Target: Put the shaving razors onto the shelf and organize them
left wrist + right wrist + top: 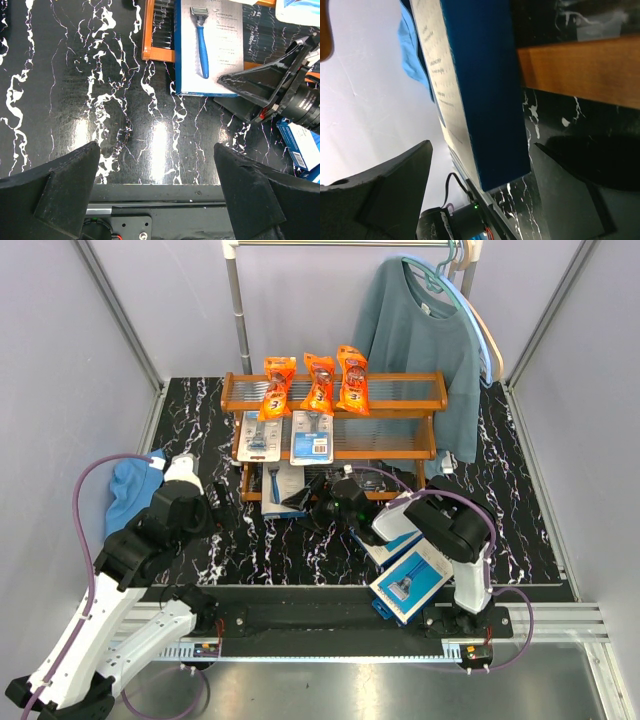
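The shelf stands at the back middle. Three orange razor bags lie on its top tier and two blister cards on the middle tier. One flat razor box leans at the lowest tier; it also shows in the left wrist view. My right gripper is open, and the box's blue edge sits between its spread fingers, untouched. Two more blue boxes lie by the right arm's base. My left gripper is open and empty over the bare table, left of the shelf.
A blue cloth lies at the left, behind my left arm. A metal clothes rail with a teal sweater stands behind the shelf. The shelf's wooden frame is close beside my right fingers. Grey walls close in both sides.
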Available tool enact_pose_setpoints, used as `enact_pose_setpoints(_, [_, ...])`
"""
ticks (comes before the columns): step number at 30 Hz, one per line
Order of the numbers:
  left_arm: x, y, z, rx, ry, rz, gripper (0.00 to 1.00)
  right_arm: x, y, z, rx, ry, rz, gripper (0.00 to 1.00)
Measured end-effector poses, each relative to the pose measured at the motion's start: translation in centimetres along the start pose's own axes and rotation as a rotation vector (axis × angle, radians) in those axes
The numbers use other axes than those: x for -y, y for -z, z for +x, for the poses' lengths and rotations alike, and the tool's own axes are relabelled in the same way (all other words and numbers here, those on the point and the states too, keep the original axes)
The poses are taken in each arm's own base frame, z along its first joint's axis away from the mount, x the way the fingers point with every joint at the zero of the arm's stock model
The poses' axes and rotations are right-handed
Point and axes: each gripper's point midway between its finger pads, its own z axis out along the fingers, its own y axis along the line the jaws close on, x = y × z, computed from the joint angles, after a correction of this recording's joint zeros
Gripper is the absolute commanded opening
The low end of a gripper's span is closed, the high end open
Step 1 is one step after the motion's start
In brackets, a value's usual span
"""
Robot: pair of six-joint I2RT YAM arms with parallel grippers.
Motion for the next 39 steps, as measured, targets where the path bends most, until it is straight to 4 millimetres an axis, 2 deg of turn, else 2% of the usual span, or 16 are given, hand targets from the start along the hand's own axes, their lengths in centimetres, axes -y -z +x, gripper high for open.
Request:
enact_pose_setpoints(6, [1.0,-0.9,0.8,-0.03,0.006,0.046,0.95,0.1,0.1,0.0,0.005,0.007,0.013,0.9])
enact_pose_setpoints(13, [4.0,-5.8,5.8,-0.233,0.028,0.132,0.85,-0.1,0.2,0.0,0.006,0.006,0.004,0.92])
enact_pose_setpoints(15, [4.7,-7.6,7.6,-0.304,0.038,0.14,0.76,-0.1,0.4,0.0,0.008,0.005,0.003,0.92])
enact_pose_setpoints(16, [4.8,-8.1,8.2,-0.326,0.043,0.141,0.65,-0.1,0.6,0.0,0.009,0.005,0.003,0.92])
enact_pose_setpoints(18, [5.2,-9.0,9.2,-0.359,0.057,0.149,0.53,-0.3,1.2,0.0,0.01,0.005,-0.001,0.92])
enact_pose_setpoints(19, [5.5,-9.3,9.4,-0.363,0.065,0.157,0.46,-0.4,1.3,0.0,0.01,0.005,-0.005,0.92])
enact_pose_setpoints(20, [5.8,-9.6,9.4,-0.366,0.072,0.167,0.35,-0.6,1.6,0.0,0.012,0.006,-0.009,0.93])
enact_pose_setpoints(23, [7.0,-10.6,9.1,-0.353,0.096,0.204,0.16,-1.1,2.4,-0.1,0.024,0.006,-0.02,0.93])
enact_pose_setpoints(27, [7.8,-12.2,9.8,-0.367,0.117,0.224,0.08,-1.2,3.6,-0.1,0.037,0.004,-0.024,0.93])
enact_pose_setpoints(33, [7.9,-14.0,11.8,-0.425,0.13,0.215,0.06,-1.4,5.1,0.0,0.042,0.002,-0.03,0.94])
enact_pose_setpoints(39, [8.6,-14.8,11.3,-0.397,0.144,0.23,0.04,-2.8,6.4,-0.1,0.057,0.008,-0.056,0.94])
